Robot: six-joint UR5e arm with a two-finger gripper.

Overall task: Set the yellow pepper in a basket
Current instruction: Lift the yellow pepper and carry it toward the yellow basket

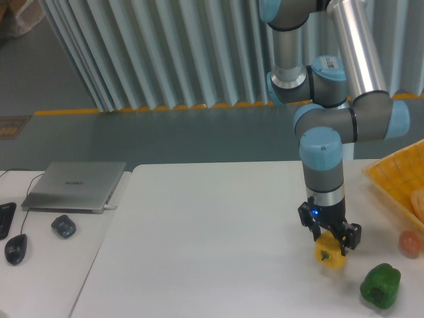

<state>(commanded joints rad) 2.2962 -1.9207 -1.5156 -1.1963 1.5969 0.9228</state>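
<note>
The yellow pepper (330, 256) hangs just above the white table at the right, stem end facing the camera. My gripper (330, 248) comes straight down on it and is shut on it, one black finger on each side. The basket (392, 179) is a yellow-orange lattice tray at the right edge of the view, up and to the right of the gripper, cut off by the frame. A pale round item lies inside it at the frame edge.
A green bell pepper (380, 285) lies on the table just right of and below the gripper. A small orange-pink fruit (410, 242) sits by the basket's near side. On the left desk are a closed laptop (76, 185) and two mice (63, 226).
</note>
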